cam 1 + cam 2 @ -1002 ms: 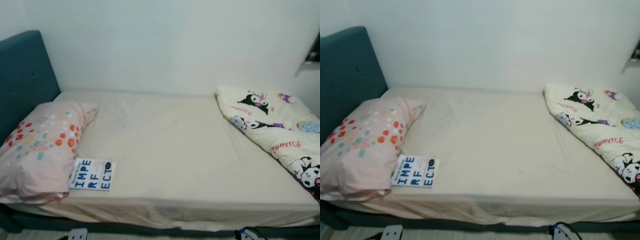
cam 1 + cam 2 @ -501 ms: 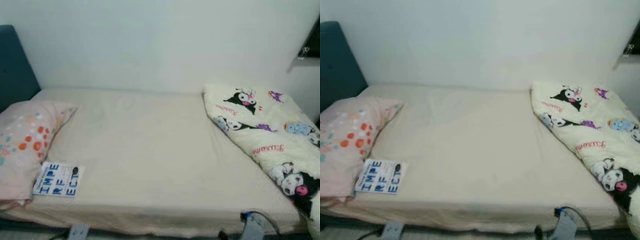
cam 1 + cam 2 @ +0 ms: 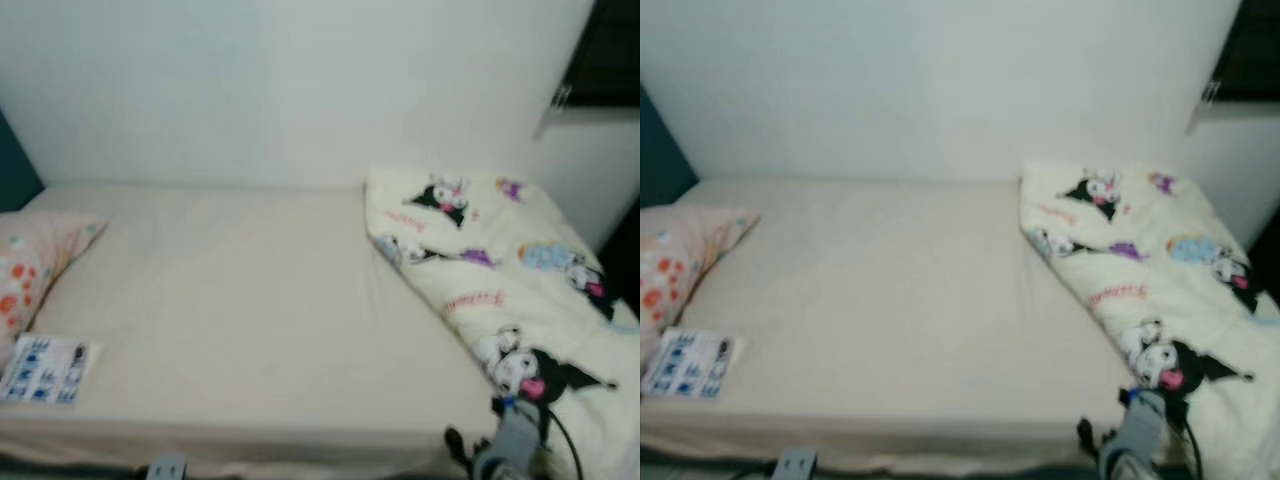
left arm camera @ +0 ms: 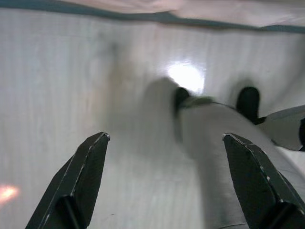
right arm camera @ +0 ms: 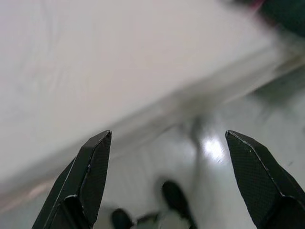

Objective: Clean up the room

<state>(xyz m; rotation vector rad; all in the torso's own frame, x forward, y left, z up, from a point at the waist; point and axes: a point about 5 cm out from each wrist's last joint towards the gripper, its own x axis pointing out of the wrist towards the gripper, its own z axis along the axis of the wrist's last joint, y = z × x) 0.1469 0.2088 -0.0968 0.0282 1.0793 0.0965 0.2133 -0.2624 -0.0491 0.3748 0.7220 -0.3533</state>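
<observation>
Little looks done yet, I'd say: the quilt (image 3: 500,290) lies bunched at the bed's (image 3: 250,320) right end, a book (image 3: 45,357) sits by the pillow (image 3: 30,275) at the left. The left gripper (image 4: 167,186) and right gripper (image 5: 167,181) both hang spread and empty above the floor. The book's blue lettering is too blurred to read, as is the quilt's red script.
</observation>
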